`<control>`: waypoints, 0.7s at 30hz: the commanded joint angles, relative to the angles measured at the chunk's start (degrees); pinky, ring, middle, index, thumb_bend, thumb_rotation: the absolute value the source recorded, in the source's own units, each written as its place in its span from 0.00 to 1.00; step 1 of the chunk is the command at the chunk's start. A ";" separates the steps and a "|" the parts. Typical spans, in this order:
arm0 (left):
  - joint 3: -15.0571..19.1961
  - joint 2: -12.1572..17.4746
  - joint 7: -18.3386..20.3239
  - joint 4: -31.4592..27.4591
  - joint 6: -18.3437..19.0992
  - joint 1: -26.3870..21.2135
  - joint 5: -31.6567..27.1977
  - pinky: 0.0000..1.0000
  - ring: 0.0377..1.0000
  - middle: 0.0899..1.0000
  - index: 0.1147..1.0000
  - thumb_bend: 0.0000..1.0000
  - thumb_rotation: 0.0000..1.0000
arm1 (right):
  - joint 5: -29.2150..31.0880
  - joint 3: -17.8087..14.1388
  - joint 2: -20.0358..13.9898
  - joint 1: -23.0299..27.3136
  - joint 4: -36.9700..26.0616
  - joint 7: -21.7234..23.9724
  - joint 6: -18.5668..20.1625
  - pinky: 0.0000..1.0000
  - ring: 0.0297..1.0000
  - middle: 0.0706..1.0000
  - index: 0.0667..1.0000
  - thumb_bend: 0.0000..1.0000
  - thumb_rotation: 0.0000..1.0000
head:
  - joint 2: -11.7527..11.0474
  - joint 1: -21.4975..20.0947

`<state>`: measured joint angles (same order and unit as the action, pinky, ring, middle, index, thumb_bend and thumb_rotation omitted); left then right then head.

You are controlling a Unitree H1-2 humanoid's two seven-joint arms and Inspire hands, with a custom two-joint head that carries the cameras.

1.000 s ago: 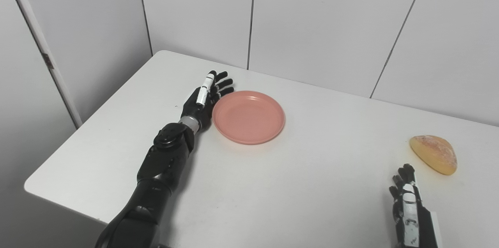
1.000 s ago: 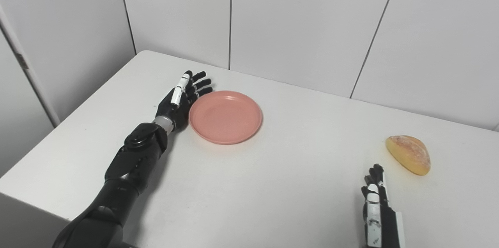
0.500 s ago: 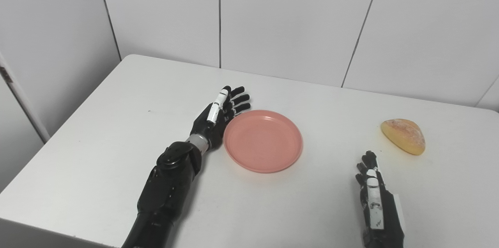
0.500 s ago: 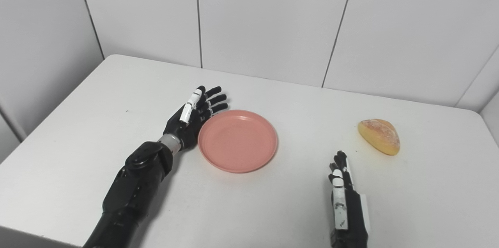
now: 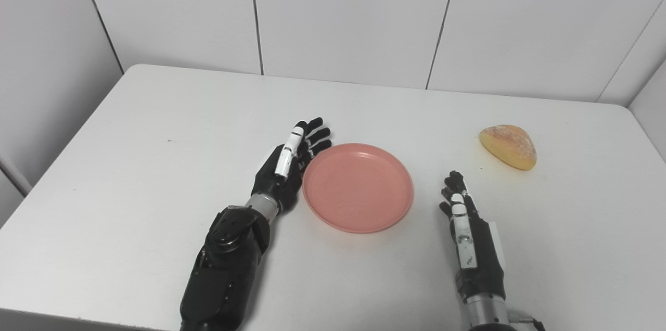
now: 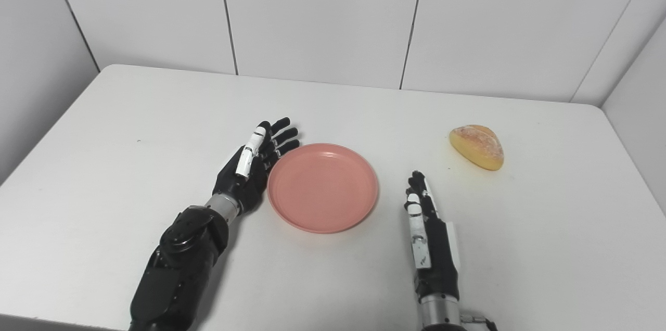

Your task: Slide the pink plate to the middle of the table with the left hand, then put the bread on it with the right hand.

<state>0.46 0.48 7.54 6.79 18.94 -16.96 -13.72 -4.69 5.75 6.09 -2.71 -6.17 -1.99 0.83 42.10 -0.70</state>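
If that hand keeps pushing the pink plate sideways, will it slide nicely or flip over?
The pink plate looks low, wide and flat-bottomed, so it will probably slide, not tip. It looks like thin plastic, likely light. The white table appears smooth. The left hand rests open against its rim, so it might spin a little.

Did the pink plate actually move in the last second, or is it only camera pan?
Yes. The camera panned, but the pink plate also slid right: its gap to the bread has narrowed, with the left hand at its left rim.
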 commanded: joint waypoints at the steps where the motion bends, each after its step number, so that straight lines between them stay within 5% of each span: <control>1: -0.94 -0.59 0.21 -0.91 1.04 0.10 0.43 0.91 0.90 0.89 0.87 0.32 1.00 | -0.56 0.27 0.80 1.46 -1.16 -0.50 0.45 0.93 0.93 0.93 0.93 0.18 1.00 | 0.08 0.00; 16: -2.18 -0.10 1.67 -0.43 0.65 1.18 0.35 0.92 0.91 0.90 0.89 0.33 1.00 | -1.25 -0.12 0.10 2.18 -1.85 -0.53 -0.34 0.93 0.94 0.93 0.93 0.24 1.00 | 0.72 -4.00; 21: -2.06 0.07 1.87 0.05 0.59 1.01 0.42 0.91 0.90 0.90 0.89 0.34 1.00 | -2.59 -1.21 0.01 3.79 -3.56 -1.92 -0.97 0.91 0.92 0.92 0.92 0.27 1.00 | -0.67 -6.90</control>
<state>-1.44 0.31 8.95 5.71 18.96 -15.50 -13.55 -6.85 4.76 5.90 -1.37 -7.26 -3.20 0.99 41.40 -7.64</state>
